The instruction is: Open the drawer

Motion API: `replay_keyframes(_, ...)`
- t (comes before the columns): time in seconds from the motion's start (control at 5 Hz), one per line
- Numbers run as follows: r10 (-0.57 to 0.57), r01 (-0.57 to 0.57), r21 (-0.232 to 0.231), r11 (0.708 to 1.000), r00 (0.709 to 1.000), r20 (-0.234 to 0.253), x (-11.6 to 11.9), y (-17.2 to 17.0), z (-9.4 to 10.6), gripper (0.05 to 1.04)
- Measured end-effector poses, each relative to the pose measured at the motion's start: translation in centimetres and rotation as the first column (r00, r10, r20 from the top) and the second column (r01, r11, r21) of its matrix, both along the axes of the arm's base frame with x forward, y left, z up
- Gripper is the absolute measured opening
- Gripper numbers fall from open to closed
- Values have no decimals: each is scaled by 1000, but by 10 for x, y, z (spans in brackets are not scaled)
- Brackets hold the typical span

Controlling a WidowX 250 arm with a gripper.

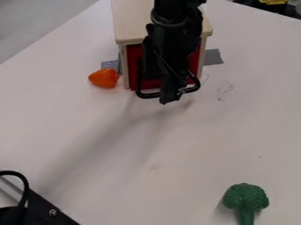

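Drawer: faced 6 o'clock; handle ran 9-to-3.
Orange toy: sat just beside, 9 o'clock.
Broccoli: lay at 5 o'clock.
Gripper: blocked handle's middle; couldn't tell jaws' state.

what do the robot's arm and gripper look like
The arm is black all over, with a rounded, ring-like section near the top of the view and blocky, angular parts below it. The gripper is black too, narrow, with small pale glints near its tip. I can't make out any clear markings.
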State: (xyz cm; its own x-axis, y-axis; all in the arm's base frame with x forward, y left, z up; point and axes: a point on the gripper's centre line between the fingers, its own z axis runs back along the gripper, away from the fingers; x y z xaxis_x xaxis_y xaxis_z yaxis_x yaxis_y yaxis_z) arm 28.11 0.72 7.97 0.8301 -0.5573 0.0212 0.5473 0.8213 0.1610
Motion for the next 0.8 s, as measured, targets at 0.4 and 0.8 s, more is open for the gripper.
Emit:
replay_keyframes(0.4,17,-17,10,1000,1000,25,6,10,-6,999)
replay_keyframes(0.8,19,-18,20,1000,1000,-18,6,15,-26,999)
